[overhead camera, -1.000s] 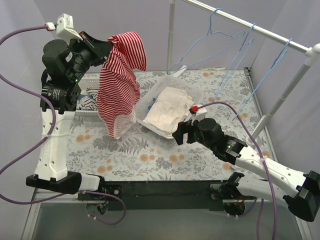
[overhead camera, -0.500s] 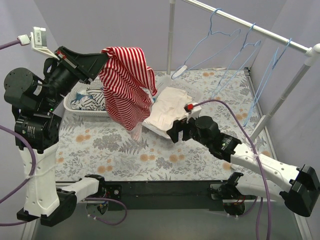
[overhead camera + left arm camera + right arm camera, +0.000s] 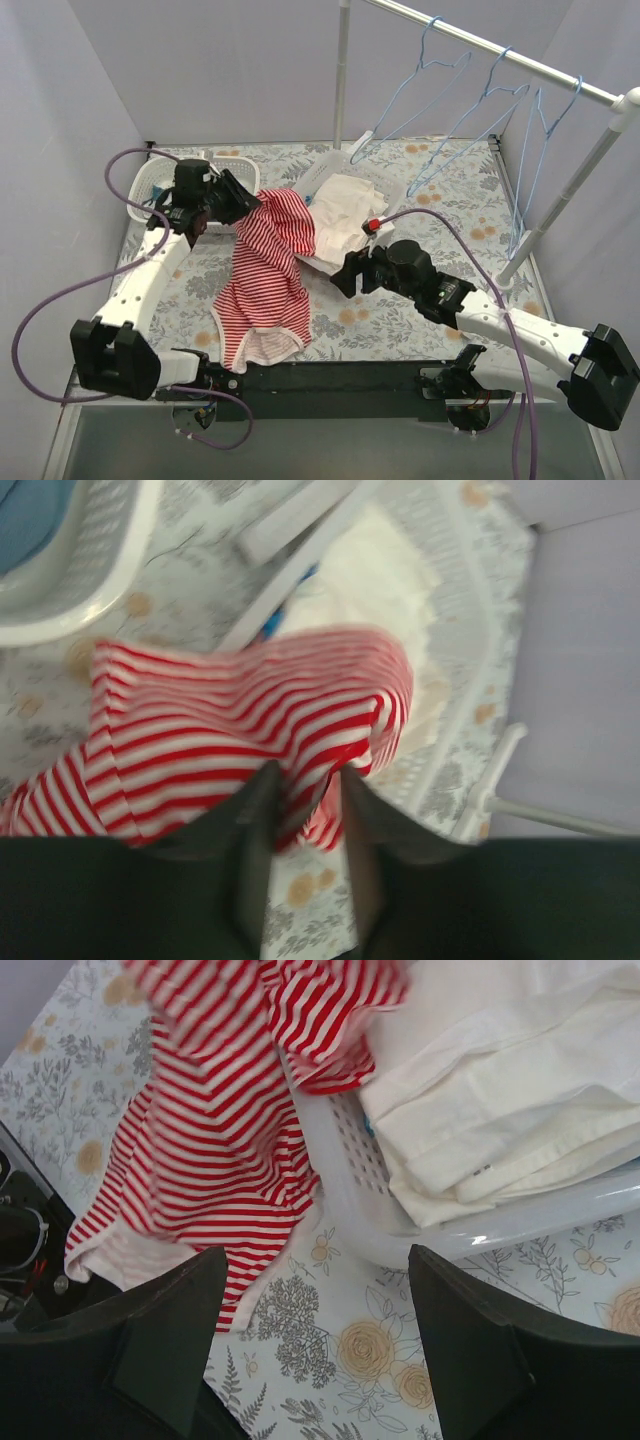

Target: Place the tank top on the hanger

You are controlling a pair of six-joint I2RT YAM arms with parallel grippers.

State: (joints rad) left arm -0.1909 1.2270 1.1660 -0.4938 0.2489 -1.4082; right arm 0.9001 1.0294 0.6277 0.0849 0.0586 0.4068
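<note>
Fingers of the left gripper stand narrow, opening to let go of the tank top. It sprawls on the floral table from 10 o'clock down toward 7 o'clock, its upper edge lapping the white basket of cream cloth. At the basket's 6 o'clock the right gripper hovers, fingers wide and empty. At 1 o'clock stands the clothes rail.

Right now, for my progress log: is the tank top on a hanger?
Off: tank top lies on the table; the hangers hang bare.
</note>
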